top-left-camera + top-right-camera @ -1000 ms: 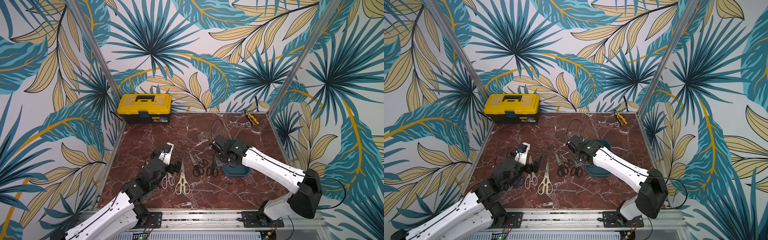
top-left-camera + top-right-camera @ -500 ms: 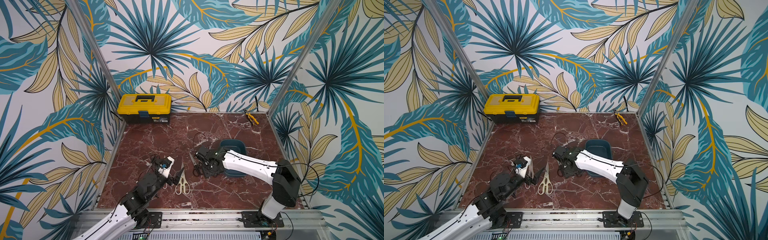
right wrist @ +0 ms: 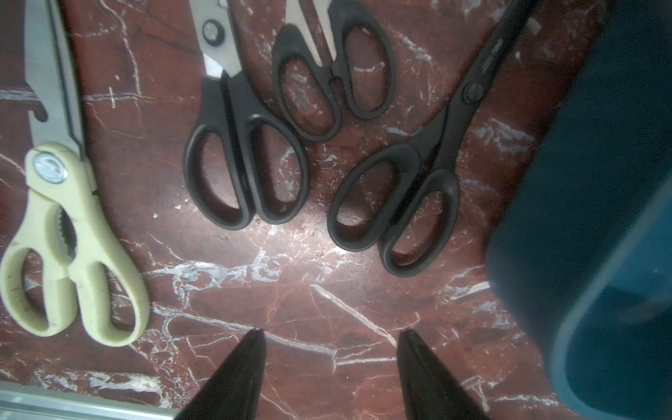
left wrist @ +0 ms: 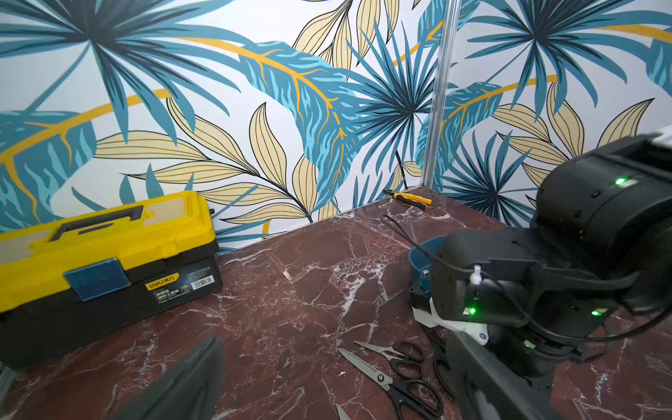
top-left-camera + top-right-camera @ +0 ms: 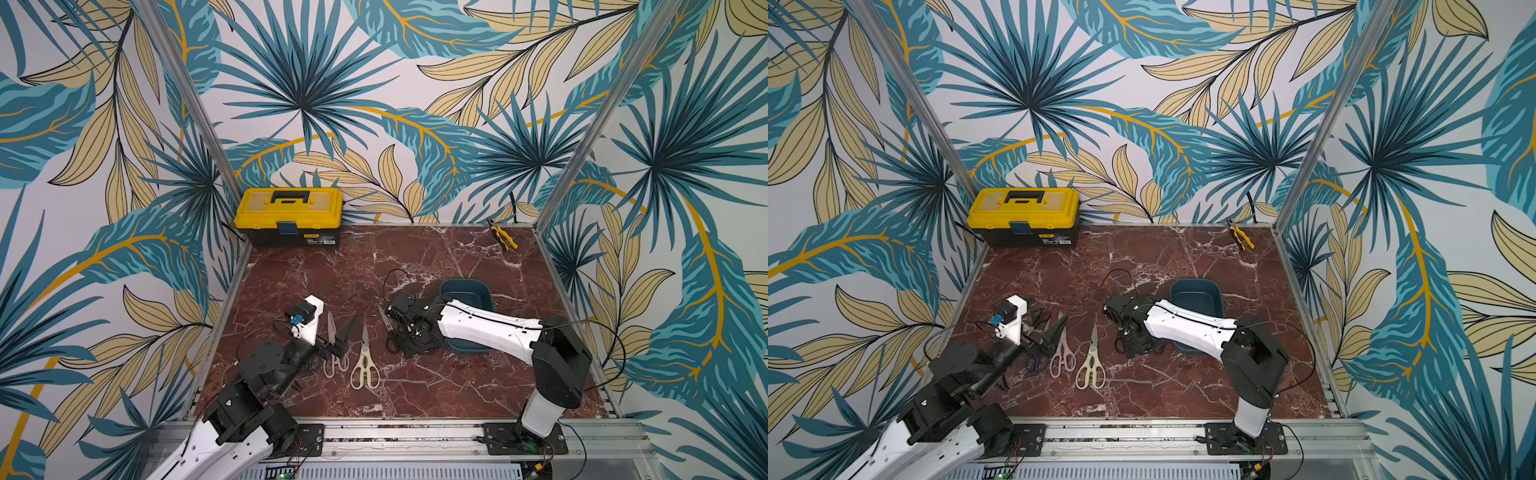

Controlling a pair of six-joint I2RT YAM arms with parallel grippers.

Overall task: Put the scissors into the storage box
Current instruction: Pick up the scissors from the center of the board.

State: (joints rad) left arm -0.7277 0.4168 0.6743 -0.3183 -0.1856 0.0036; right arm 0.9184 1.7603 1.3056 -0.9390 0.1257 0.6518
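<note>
Three black-handled scissors lie side by side on the marble next to the dark teal storage box. My right gripper points down just short of their handles, open, with only bare marble between its fingers. Cream-handled shears lie to their left. Further left lie pale pink-handled scissors and blue-handled scissors. My left gripper hovers wide open and empty high over the pink pair.
A yellow-and-black toolbox stands at the back left corner. Yellow-handled pliers lie at the back right by the wall. Metal frame posts and a rail edge the table. The right arm's white link crosses the box's front half.
The right arm swung left from above the storage box and dropped low by the black scissors, its jaws narrowing slightly. The left arm drew back a little toward the front.
</note>
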